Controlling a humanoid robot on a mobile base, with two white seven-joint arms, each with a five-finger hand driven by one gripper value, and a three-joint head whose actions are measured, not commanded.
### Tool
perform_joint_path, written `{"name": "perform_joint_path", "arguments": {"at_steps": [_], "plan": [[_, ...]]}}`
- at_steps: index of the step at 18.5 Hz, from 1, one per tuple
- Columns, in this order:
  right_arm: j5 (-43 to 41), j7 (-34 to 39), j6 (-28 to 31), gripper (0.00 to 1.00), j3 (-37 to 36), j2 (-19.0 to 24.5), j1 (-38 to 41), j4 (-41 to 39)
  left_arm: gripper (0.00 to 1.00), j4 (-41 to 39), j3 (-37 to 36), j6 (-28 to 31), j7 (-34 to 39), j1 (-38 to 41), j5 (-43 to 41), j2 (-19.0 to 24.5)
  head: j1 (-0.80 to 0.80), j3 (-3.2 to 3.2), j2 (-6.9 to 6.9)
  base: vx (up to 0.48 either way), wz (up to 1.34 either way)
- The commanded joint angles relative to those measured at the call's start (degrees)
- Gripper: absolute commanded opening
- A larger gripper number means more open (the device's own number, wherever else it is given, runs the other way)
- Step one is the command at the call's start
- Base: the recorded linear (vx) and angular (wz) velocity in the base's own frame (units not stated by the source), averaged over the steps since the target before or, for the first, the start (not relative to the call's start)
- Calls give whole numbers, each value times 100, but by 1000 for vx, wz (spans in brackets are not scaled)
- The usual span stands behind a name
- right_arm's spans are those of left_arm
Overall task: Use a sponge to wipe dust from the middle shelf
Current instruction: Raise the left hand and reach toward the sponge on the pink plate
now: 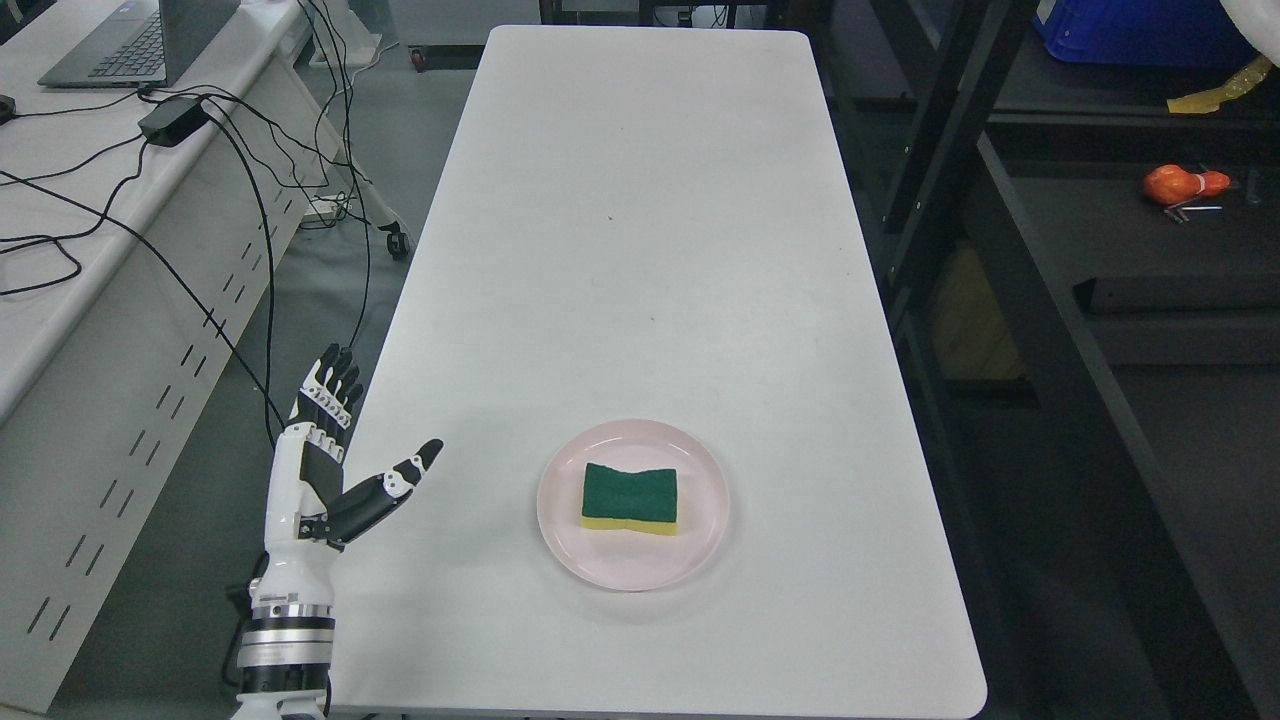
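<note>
Okay: sponge (629,497) green side up on pink plate (690,560), near front of white worktop (640,250). Left hand (335,470) at worktop's left edge, fingers spread, grasping nothing, well apart from plate.

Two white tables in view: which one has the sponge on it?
The right-hand white table, straight ahead: the green-and-yellow sponge lies on a pink plate near its front edge. The other, at far left, carries a laptop and cables. The left hand hovers open between them.
</note>
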Motion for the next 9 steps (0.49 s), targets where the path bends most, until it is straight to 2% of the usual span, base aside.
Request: {"name": "perform_joint_path", "arguments": {"at_steps": [1, 3, 5, 7, 9], "plan": [[0, 2, 3, 100, -1, -100, 0, -100, 98, 7, 120, 2, -6, -25, 0, 21, 0, 0, 0, 0, 0], [0, 2, 3, 100, -1, -100, 0, -100, 98, 7, 68, -16, -23, -33, 0, 47, 0, 0, 0, 0, 0], [0, 2, 3, 100, -1, -100, 0, -100, 98, 7, 58, -60, -355, -33, 0, 239, 0, 0, 0, 0, 0], [0, 2, 3, 100, 8, -100, 0, -100, 98, 16, 50, -86, -908, -121, -87, 765, 0, 0, 0, 0, 0], [0, 2, 3, 100, -1, -100, 0, -100, 97, 68, 41, -86, -1349, -497, -812, 1302, 0, 0, 0, 0, 0]]}}
